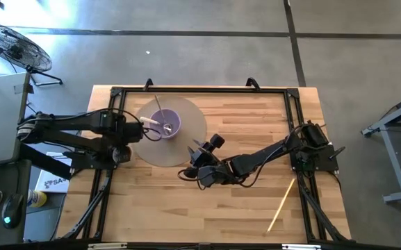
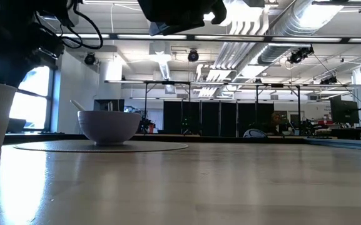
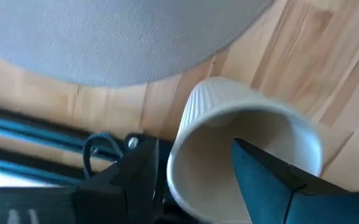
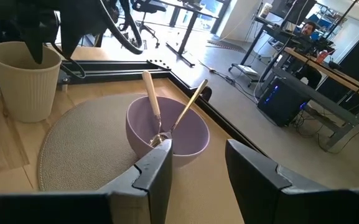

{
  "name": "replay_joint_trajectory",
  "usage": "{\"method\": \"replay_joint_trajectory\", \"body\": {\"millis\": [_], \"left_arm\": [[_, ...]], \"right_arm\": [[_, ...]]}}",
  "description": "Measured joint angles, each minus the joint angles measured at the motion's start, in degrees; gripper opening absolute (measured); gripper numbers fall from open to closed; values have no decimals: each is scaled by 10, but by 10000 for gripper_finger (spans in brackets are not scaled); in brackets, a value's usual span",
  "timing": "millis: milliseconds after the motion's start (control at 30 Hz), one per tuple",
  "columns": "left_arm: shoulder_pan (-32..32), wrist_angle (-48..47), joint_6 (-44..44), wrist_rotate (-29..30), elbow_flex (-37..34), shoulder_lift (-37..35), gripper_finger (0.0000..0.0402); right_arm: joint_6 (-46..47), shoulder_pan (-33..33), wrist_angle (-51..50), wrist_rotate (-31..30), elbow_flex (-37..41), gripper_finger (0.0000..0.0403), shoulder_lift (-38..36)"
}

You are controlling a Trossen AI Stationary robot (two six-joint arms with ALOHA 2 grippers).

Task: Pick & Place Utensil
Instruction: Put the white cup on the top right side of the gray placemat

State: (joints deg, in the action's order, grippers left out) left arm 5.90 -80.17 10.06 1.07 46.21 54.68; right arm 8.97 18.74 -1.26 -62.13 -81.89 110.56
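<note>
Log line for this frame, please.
left gripper: astride cup rim | right gripper: open by bowl | utensils: in bowl

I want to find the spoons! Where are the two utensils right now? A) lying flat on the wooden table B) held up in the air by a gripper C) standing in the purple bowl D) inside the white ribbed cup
C: in the right wrist view, two utensils lean inside the purple bowl on the grey mat, while the white ribbed cup stands apart.

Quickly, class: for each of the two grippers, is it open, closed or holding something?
Left gripper: fingers straddle the rim of the ribbed cream plastic cup; grip cannot be told.
Right gripper: open, empty.
</note>
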Motion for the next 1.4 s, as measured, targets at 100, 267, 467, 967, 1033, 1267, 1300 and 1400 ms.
{"method": "replay_joint_trajectory", "body": {"millis": [100,267,467,967,1033,1267,1300,1400], "left_arm": [[-12,8,-7,-7,-2,7,198],[-63,18,7,-6,-2,17,198],[-144,42,37,-12,-3,30,198],[-310,168,68,-23,-3,29,198],[-323,190,68,-22,-3,29,198],[-346,261,58,-16,-3,29,198],[-346,270,53,-14,-3,29,198],[-345,286,45,10,-3,30,198]], "right_arm": [[0,0,-1,0,0,142,0],[0,0,-2,0,0,142,0],[0,0,-4,0,0,142,0],[0,0,-4,1,0,142,0],[0,0,-4,2,0,142,0],[0,0,-4,2,0,142,0],[0,0,-4,2,0,142,0],[0,0,-4,2,0,142,0]]}}
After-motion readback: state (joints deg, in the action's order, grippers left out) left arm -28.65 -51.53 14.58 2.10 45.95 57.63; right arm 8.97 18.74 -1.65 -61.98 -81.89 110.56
